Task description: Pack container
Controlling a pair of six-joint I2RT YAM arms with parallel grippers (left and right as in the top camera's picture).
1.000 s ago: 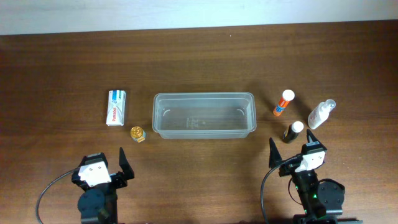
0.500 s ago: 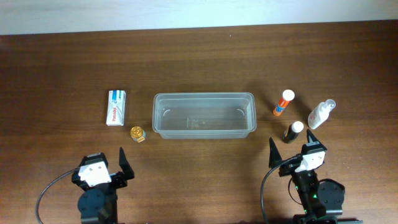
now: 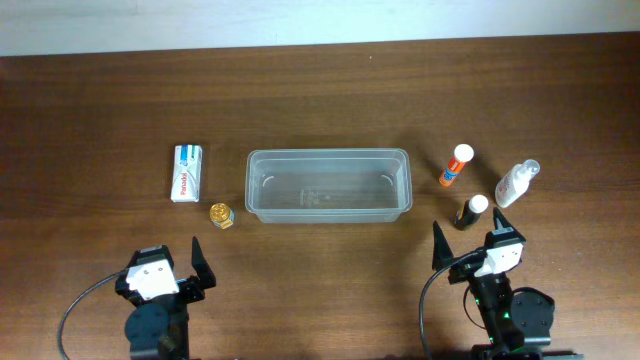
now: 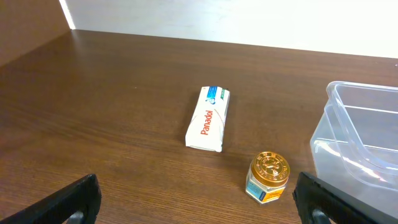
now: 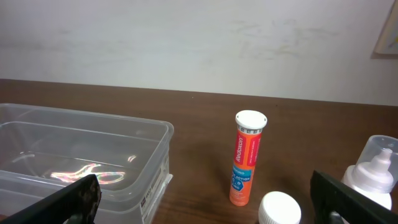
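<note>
The clear plastic container sits empty at the table's middle; it also shows in the left wrist view and right wrist view. Left of it lie a white Panadol box and a small gold-lidded jar. Right of it are an orange tube, a dark bottle with a white cap and a clear white spray bottle. My left gripper and right gripper are open and empty near the front edge.
A pale wall runs behind the table's far edge. Bare brown tabletop lies between the two grippers.
</note>
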